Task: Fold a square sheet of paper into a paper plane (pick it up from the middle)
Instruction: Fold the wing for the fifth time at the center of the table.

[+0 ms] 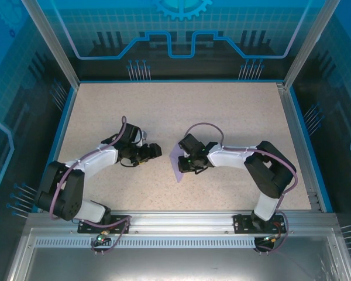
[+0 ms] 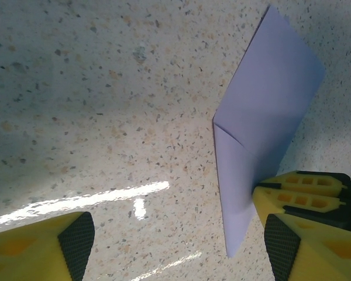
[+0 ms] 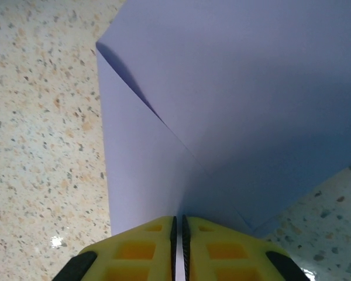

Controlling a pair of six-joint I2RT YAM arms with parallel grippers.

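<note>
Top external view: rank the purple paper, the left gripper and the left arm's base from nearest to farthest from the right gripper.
1. The purple paper, under the right gripper, at centre.
2. The left gripper, open, just left of the paper.
3. The left arm's base, at the bottom left, by the near edge.
</note>
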